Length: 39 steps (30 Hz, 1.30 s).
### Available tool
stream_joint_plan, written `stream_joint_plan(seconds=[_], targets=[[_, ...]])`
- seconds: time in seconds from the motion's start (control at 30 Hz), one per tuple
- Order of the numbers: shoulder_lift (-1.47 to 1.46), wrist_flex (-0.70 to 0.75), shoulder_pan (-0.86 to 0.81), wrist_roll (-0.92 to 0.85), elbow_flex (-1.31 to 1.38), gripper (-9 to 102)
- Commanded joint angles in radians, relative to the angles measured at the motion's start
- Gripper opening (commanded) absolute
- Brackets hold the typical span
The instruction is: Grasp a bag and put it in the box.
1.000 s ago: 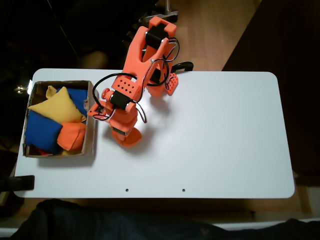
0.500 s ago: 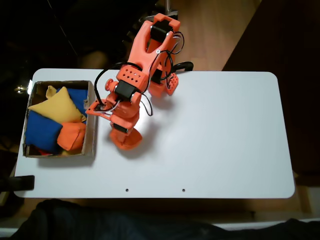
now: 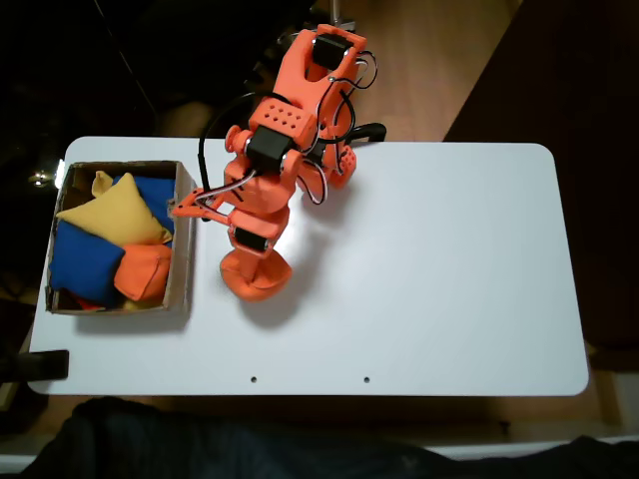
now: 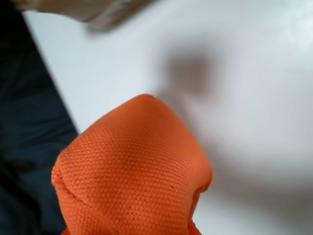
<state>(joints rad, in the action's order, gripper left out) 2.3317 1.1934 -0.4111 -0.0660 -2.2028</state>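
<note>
The small plump orange woven-fabric beanbag fills the lower centre of the wrist view. Its cloth shows a fine, regular weave, and a stitched seam runs along its lower left edge. One rounded corner of the beanbag points up in that view, toward the matte white tabletop. A long axis cannot be determined, because the lower part of the beanbag is cut off by the frame edge.

In the fixed view, the beanbag hangs rounded and bulging beneath the orange plastic gripper, above the white table and just to the right of the shallow rectangular brown cardboard box. The gripper is clamped on the beanbag; the fingertips are hidden.

The box has low walls and holds a yellow pillow-shaped bag, blue bags and a second orange bag, packed against one another.
</note>
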Motion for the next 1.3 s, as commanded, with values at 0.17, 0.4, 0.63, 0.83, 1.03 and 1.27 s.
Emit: stream_joint_plan(seconds=[0.17,0.4,0.63,0.83,1.03,1.27], targets=[[0.181,0.0,0.026,-0.018,0.014,0],[0.284,0.006,0.04,-0.023,0.02,0],[0.344,-0.008,0.028,-0.026,0.051,0],[0.35,-0.014,-0.002,-0.026,0.107,0],[0.334,-0.025,-0.04,-0.026,0.181,0],[0.316,-0.025,-0.071,-0.026,0.245,0]])
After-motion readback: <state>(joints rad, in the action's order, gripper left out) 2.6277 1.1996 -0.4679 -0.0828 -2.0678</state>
